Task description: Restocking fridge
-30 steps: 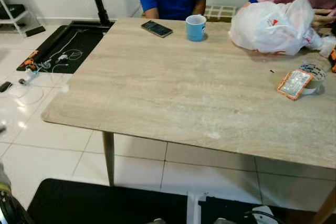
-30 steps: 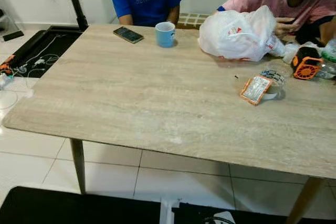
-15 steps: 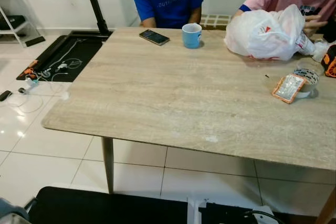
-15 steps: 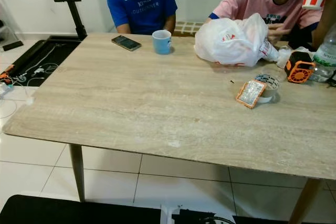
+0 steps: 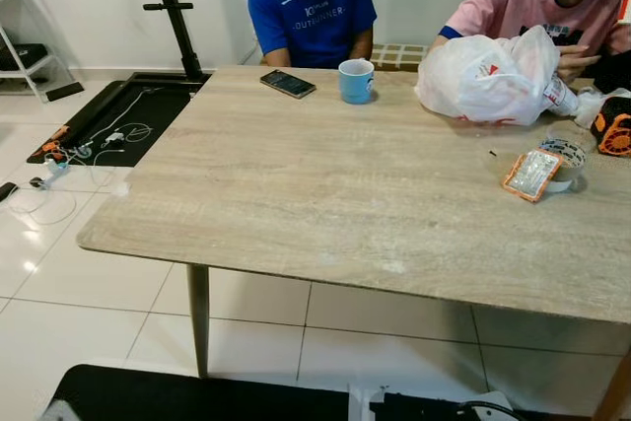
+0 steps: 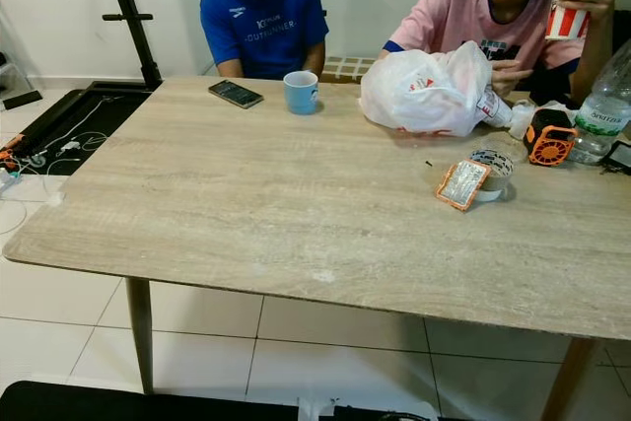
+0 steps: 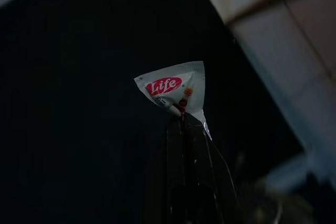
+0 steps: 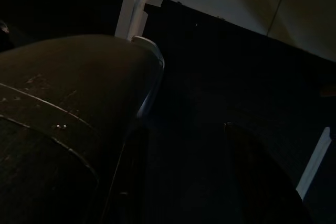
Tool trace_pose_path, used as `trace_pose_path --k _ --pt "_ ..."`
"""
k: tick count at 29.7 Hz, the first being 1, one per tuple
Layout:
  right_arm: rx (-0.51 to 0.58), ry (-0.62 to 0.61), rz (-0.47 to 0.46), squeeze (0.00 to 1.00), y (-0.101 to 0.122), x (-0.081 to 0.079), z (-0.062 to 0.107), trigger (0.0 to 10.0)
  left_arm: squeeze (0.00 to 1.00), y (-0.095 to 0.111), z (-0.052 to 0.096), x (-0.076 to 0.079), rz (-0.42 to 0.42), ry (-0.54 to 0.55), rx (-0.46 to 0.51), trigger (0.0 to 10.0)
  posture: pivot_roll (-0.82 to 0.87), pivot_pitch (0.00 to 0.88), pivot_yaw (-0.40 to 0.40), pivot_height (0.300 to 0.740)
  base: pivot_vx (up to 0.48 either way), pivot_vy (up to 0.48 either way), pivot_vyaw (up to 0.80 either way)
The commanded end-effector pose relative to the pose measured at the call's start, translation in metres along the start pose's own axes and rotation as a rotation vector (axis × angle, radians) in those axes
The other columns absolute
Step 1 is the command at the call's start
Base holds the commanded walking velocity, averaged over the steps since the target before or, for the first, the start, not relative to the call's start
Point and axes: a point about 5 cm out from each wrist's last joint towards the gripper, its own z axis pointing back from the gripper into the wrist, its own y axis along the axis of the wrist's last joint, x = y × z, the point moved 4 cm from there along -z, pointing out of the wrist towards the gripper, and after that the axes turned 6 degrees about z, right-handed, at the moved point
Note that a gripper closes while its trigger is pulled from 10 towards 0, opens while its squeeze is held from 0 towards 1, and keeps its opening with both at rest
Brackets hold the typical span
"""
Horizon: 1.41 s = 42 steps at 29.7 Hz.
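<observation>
Camera has tilted up, table (image 5: 296, 194) edge ahead.

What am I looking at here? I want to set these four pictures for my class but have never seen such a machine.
A walking humanoid robot took them. The two wide views come from its head cameras, looking at a wooden table with two seated people behind. On it lie a phone, a blue mug, a white plastic bag, an orange packet and a water bottle. The dark views come from wrist cameras. The left gripper pinches a small white sachet marked Life. The right gripper hangs open, holding nothing.
</observation>
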Motion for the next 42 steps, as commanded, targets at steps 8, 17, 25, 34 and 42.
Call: trace_pose_path --k 8,17,25,34,42 --pt "0.004 0.005 0.024 0.00 0.007 -0.002 -0.001 10.0 0.00 -0.056 0.008 0.035 -0.262 -0.180 -0.180 10.0 -0.05 0.000 0.043 0.740 0.000 -0.118 0.00" --pt "0.003 -0.006 0.028 0.00 0.010 0.002 -0.001 10.0 0.00 -0.078 0.014 0.049 -0.317 -0.240 -0.245 10.0 -0.05 0.000 0.035 0.740 0.000 -0.210 0.00" --pt "0.002 -0.007 0.035 0.00 0.012 0.002 -0.001 10.0 0.00 -0.081 0.015 0.052 -0.322 -0.257 -0.253 10.0 -0.03 0.000 0.026 0.740 0.000 0.000 0.00" --pt "-0.022 -0.019 0.091 0.00 0.012 0.010 0.000 10.0 0.00 -0.092 0.018 0.056 -0.403 -0.283 -0.282 10.0 -0.04 0.000 0.003 0.740 0.000 0.000 -0.56" --pt "-0.017 -0.037 0.106 0.00 0.018 0.021 0.002 10.0 0.00 -0.091 0.018 0.067 -0.381 -0.294 -0.271 10.0 -0.05 0.000 -0.017 0.740 0.000 0.000 -0.76"
